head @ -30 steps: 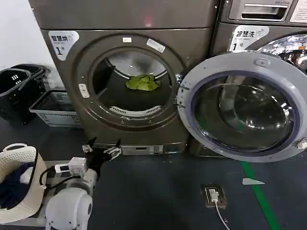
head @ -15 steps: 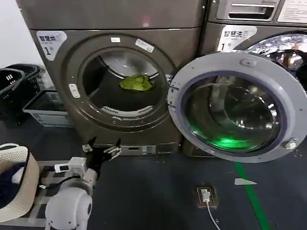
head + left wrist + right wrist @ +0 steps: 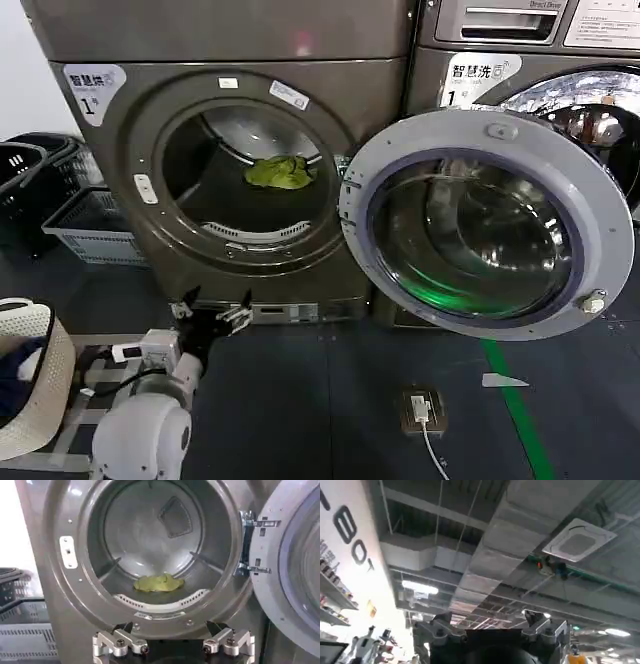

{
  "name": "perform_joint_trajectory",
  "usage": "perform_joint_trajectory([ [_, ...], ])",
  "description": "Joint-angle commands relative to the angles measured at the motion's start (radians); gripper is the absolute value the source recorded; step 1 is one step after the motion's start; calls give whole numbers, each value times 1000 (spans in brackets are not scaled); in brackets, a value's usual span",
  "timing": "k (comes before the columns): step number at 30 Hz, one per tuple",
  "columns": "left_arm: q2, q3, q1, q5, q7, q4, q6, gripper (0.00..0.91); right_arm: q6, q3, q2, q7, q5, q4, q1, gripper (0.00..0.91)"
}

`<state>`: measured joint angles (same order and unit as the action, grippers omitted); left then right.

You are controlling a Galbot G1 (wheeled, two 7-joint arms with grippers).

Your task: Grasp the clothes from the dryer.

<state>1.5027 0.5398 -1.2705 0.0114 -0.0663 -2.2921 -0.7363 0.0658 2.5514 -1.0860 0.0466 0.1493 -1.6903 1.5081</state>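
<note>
Down at my 7 o'clock, left gripper (image 3: 213, 312) hangs open below the dryer (image 3: 120, 215) rim. Clothes (image 3: 279, 172) lie at 12, deep in the drum. Approach step; next I'd lift and reach in. Right gripper (image 3: 492, 625) open, aimed at the ceiling.

You've got a rounded white plastic left arm shell (image 3: 140, 440) w/ black cables and a white box module; black left gripper (image 3: 212, 306) has silver metal fingertips (image 3: 116, 644) w/ dark screws. Right gripper (image 3: 495, 630): same black/silver build.
</note>
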Motion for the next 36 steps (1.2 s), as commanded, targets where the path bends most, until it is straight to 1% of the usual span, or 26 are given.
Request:
perform_joint_trajectory([
  [1,0,0,4,-1,0,2,-49,907,-8,1,2,2,-1,7,2,907],
  [5,0,-1,3,-1,-1,3,-49,907,1,-3,8,6,-5,3,0,907],
  [10,-1,0,-2,2,0,-4,-49,907,13,-10,7,-5,-6,-11,0,907],
  [13,0,1,-7,1,0,-9,-49,907,27,-16,5,-22,-9,-18,4,907],
  [26,0,2,-14,-3,-3,-21,-49,907,40,-32,-7,-35,-22,-33,3,907],
  [36,2,13,-16,-7,-6,-24,-49,907,39,-35,-12,-36,-28,-33,6,907],
])
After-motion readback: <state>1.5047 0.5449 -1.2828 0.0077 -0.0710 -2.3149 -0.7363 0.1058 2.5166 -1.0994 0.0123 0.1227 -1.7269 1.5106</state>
